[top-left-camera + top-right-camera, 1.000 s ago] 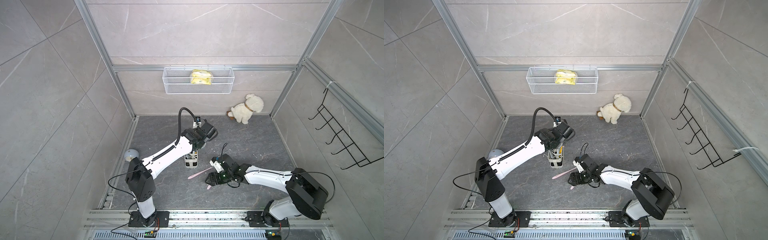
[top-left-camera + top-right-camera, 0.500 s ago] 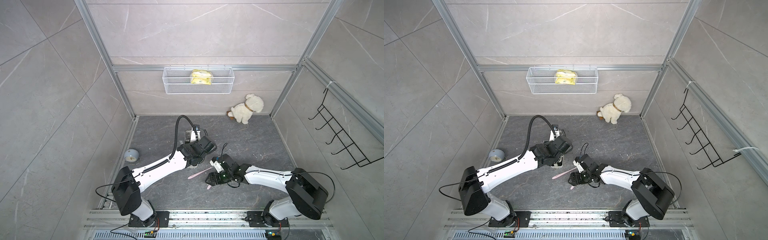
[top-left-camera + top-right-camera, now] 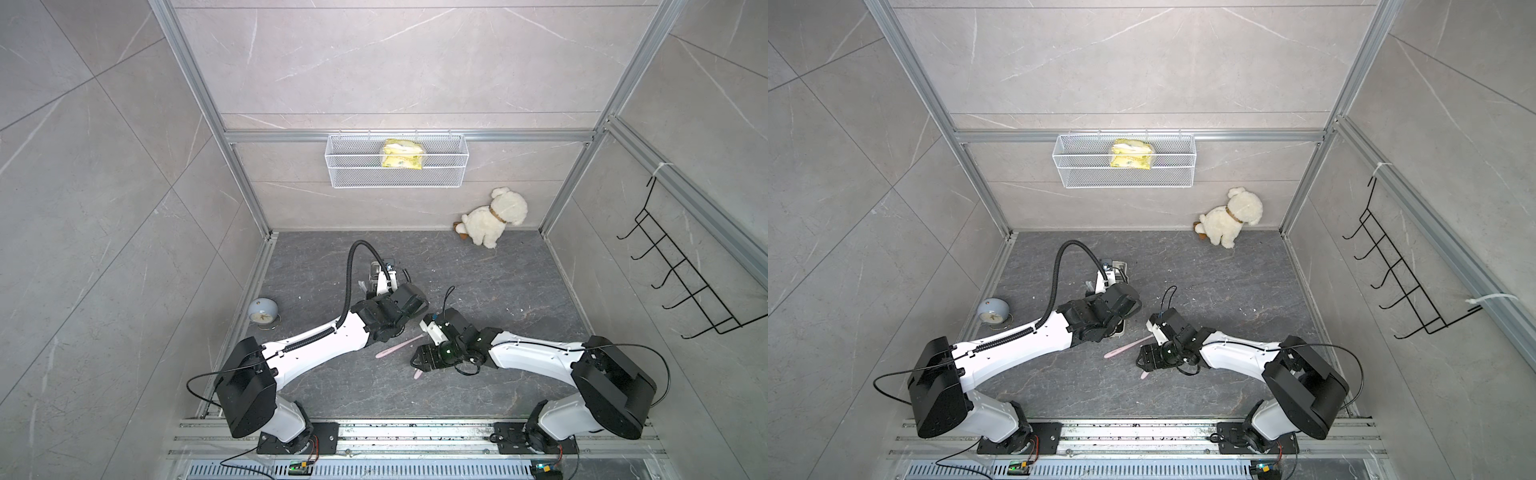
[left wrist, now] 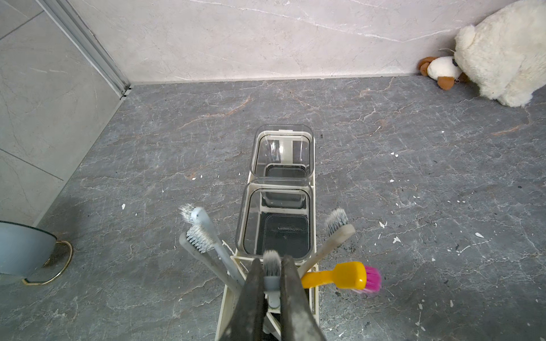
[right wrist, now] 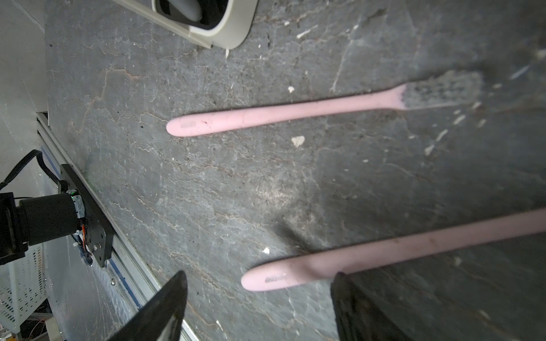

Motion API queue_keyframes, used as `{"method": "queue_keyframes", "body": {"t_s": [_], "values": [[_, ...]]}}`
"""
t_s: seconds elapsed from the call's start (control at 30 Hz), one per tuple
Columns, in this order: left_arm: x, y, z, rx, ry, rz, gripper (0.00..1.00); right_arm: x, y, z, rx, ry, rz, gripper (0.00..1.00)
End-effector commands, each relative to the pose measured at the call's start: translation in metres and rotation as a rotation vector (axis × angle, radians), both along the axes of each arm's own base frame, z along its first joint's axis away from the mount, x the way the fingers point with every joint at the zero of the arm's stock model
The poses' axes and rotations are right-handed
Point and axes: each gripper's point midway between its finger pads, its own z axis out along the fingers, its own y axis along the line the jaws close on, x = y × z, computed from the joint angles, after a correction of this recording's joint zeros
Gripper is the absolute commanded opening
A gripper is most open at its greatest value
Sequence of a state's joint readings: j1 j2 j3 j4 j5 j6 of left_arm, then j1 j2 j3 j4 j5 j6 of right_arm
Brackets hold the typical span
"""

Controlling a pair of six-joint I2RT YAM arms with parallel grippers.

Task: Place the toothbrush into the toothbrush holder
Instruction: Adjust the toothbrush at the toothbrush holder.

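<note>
toothbrush holder (image 4: 225, 304) has grey toothbrush (image 4: 271, 279) pinched by left gripper (image 4: 272, 261); right gripper (image 5: 259, 276) spread over pink toothbrush (image 5: 384, 254).

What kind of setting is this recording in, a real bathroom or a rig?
Most likely a mock bathroom built as a robot test cell: tiled walls in an aluminium frame, a wall-hung wire basket, a toothbrush holder with brushes on the floor.

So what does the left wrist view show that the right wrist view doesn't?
Left wrist only: the left gripper shut on a grey toothbrush, two clear cups, a plush dog. Right wrist only: two pink toothbrushes lying on the floor, the open right gripper by one's handle end. Both: the cream toothbrush holder and the dark stone floor.
</note>
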State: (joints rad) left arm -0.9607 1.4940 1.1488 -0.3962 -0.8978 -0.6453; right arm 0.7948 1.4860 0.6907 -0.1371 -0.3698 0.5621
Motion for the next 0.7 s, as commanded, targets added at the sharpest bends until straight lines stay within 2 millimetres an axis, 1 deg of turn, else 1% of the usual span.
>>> {"method": "queue_keyframes", "body": {"t_s": [0.0,0.07,0.13,0.2,0.3,0.4,0.43,0.5,0.57,0.67], "values": [[-0.003,0.009,0.011,-0.047,-0.040,0.039,0.02,-0.004,-0.004,-0.006,-0.024,0.006,-0.003,0.78],[-0.004,0.010,0.011,-0.051,-0.039,0.042,0.09,-0.005,-0.004,-0.005,-0.024,0.006,-0.003,0.78],[-0.005,0.011,0.014,-0.051,-0.039,0.044,0.20,-0.005,-0.005,-0.002,-0.024,0.002,-0.005,0.78],[-0.006,0.013,0.019,-0.047,-0.047,0.051,0.25,-0.004,-0.007,0.004,-0.024,-0.006,-0.013,0.78],[-0.009,0.014,0.031,-0.036,-0.060,0.048,0.32,-0.002,-0.008,0.020,-0.013,-0.032,-0.023,0.78],[-0.012,0.013,0.045,0.000,-0.065,0.039,0.42,-0.001,-0.016,0.039,-0.030,-0.067,-0.041,0.78],[-0.014,0.013,0.050,0.013,-0.067,0.035,0.45,-0.001,-0.022,0.042,-0.059,-0.072,-0.054,0.79],[-0.017,0.011,0.059,0.020,-0.072,0.027,0.50,0.001,-0.037,0.042,-0.140,-0.076,-0.081,0.79],[-0.021,0.011,0.067,0.018,-0.080,0.026,0.54,0.001,-0.050,0.035,-0.235,-0.058,-0.096,0.80],[-0.027,0.011,0.077,0.000,-0.079,0.016,0.59,0.001,-0.064,0.022,-0.335,-0.027,-0.126,0.81]]}}
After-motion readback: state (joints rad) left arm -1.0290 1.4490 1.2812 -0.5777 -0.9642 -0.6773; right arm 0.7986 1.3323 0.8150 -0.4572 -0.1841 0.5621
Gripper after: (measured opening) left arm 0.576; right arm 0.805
